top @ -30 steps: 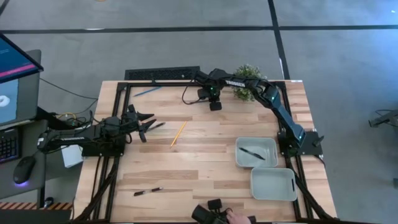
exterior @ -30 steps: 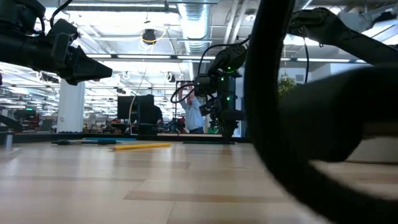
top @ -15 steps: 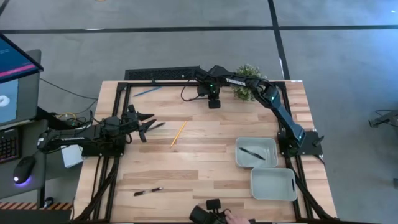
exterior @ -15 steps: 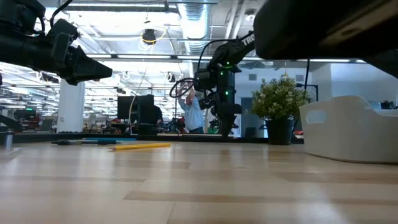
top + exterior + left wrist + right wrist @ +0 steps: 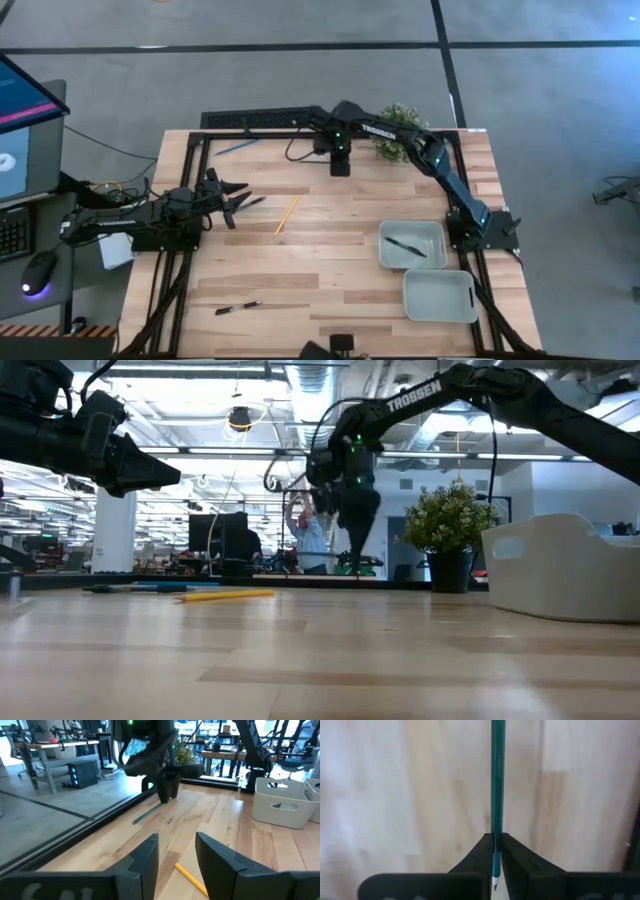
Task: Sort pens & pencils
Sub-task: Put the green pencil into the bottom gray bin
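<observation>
High view: a pale wooden worktop (image 5: 330, 260) on a grey floor, an arm at each side.
From the left: the left end effector (image 5: 237, 203) hangs released over a black pen (image 5: 250, 202); the yellow pencil (image 5: 287, 214) lies beside it; the right end effector (image 5: 494, 851) is clenched on the blue-green pencil (image 5: 497, 780) at the far edge; two grey bins (image 5: 413, 245) sit right, one holding a pen (image 5: 405, 246). Another pen (image 5: 237, 308) lies near the front.

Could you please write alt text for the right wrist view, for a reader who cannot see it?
The right hand is closed on a thin teal-green pencil, with its two dark fingers pressed against the shaft from both sides. The pencil runs straight away from the camera over the pale wooden tabletop, and its sharpened tip lies near the fingers.
</observation>
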Motion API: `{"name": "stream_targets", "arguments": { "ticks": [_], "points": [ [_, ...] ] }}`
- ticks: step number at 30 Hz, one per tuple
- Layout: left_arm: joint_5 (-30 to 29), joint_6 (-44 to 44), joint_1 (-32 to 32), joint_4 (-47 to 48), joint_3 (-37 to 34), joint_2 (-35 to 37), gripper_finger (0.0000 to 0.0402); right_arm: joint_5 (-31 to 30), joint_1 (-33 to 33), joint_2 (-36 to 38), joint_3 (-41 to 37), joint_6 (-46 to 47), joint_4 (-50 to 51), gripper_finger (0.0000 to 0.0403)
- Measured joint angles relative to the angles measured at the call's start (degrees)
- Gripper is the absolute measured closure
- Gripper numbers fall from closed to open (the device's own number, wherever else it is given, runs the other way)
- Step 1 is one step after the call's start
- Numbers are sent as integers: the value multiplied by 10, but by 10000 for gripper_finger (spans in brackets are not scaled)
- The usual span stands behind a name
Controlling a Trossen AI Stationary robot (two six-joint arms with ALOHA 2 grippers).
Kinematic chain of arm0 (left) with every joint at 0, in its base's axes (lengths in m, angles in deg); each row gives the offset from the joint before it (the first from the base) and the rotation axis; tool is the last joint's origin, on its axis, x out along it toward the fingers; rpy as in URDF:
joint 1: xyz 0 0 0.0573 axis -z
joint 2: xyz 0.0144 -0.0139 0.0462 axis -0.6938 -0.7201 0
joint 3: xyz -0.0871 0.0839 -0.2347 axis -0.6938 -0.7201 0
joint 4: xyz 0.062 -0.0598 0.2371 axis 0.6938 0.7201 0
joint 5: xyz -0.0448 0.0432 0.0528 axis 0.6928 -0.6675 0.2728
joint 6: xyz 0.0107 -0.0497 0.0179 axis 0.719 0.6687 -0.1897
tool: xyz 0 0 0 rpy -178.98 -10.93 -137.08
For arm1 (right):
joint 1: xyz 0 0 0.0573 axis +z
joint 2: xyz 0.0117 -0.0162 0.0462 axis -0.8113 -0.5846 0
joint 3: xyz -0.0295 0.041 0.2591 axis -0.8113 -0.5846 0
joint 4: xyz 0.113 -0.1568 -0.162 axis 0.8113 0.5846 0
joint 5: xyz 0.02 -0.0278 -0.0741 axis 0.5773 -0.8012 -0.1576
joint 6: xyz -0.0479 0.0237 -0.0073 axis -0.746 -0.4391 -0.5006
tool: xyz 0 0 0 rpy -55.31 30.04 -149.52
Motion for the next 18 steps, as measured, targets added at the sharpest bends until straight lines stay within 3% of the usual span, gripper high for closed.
{"name": "stream_targets", "arguments": {
  "ticks": [6, 18],
  "points": [
    [0, 0, 0, 0, 0, 0, 283, 19, 25, 17, 48, 18, 44, 351],
    [1, -1, 0, 0, 0, 0, 283, 20, 83, 166, 50, 89, 110, 351]
  ]
}}
